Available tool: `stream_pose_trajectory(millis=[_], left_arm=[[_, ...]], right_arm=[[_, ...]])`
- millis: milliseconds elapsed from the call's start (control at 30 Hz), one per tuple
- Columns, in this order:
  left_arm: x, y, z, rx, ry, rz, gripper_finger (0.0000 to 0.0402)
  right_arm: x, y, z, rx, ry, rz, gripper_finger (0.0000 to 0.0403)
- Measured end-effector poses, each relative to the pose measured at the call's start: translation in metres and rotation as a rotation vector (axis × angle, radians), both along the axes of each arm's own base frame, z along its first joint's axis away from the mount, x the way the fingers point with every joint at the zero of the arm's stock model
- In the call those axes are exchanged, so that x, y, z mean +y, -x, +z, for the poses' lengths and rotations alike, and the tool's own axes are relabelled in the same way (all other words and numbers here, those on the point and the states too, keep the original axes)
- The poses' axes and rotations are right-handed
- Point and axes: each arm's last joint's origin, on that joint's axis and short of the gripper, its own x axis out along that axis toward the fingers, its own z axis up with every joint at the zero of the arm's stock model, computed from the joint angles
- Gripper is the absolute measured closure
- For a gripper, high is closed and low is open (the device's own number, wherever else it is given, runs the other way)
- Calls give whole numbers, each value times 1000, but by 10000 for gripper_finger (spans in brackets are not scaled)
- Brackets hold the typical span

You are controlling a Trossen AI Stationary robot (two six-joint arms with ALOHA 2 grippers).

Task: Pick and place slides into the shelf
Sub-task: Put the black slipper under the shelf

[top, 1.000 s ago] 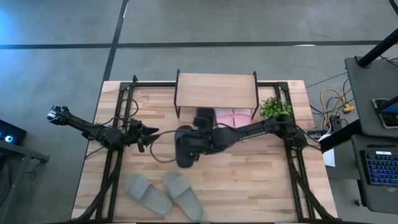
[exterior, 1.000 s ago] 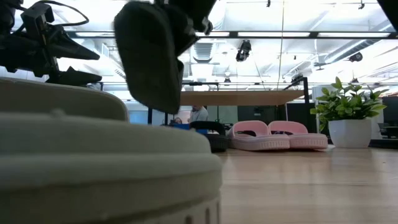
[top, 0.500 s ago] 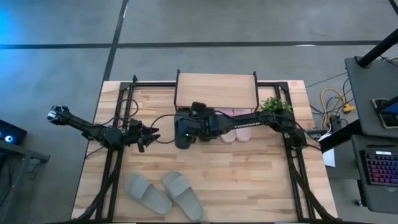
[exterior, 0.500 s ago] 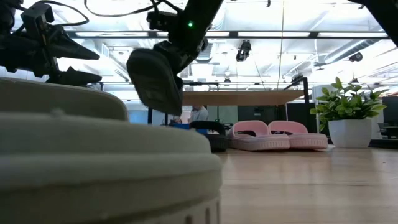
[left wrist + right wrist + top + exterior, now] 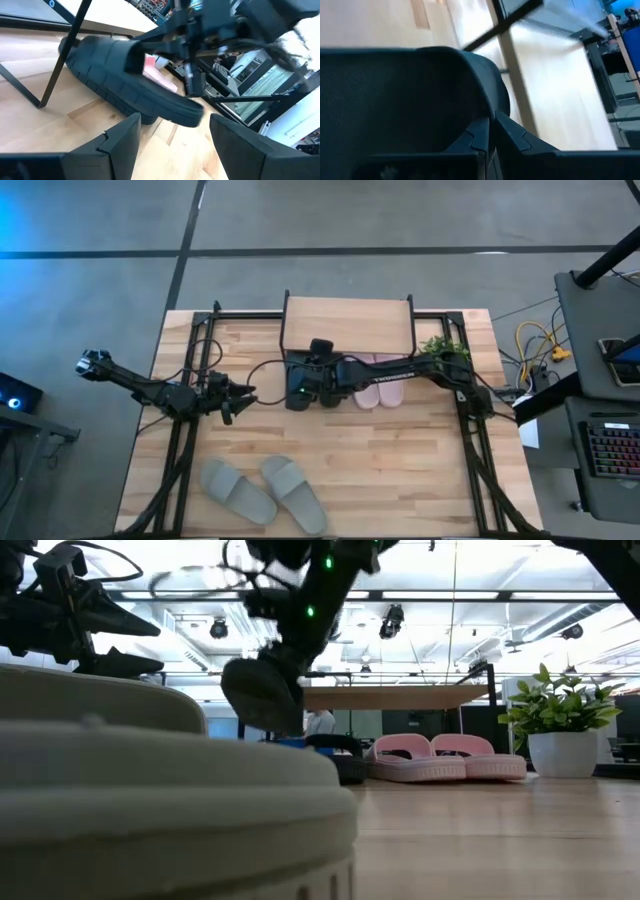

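My right gripper (image 5: 303, 380) is at the front left of the shelf (image 5: 348, 326), shut on a black slide (image 5: 262, 698) that hangs in the air; the left wrist view shows this slide (image 5: 120, 90) tilted beside a shelf leg (image 5: 60, 65). The second black slide (image 5: 342, 766) and the pink pair (image 5: 445, 760) rest sole-down on the table under the shelf. Two grey-green slides (image 5: 235, 491) (image 5: 295, 493) lie near the table's near edge. My left gripper (image 5: 247, 393) waits open, left of the held slide. My right gripper holds the black slide pinched between its shut fingers (image 5: 481, 134), on a black edge (image 5: 485, 85) of it; which part that is, I cannot tell. It comes from above (image 5: 192, 75). The slide is lifted clear of the table, tilted and hanging below the fingers.
A small potted plant (image 5: 441, 352) stands at the shelf's right front corner. Cables (image 5: 262, 370) run across the table near the left arm. Bare wooden table (image 5: 400, 460) stretches between the shelf and the grey-green pair.
My right gripper has carried the black slide from the table's middle toward the far edge, up to the shelf's front left. The slide has stayed in the air and has come lower. My left arm has kept still.
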Motion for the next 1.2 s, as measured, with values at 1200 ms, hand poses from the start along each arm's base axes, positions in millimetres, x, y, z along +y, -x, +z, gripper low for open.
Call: stream_pose_trajectory(millis=[1200], left_arm=[[0,0,0,0,-1,1,178]], right_arm=[[-31,7,-45,-29,-223,-80,261]])
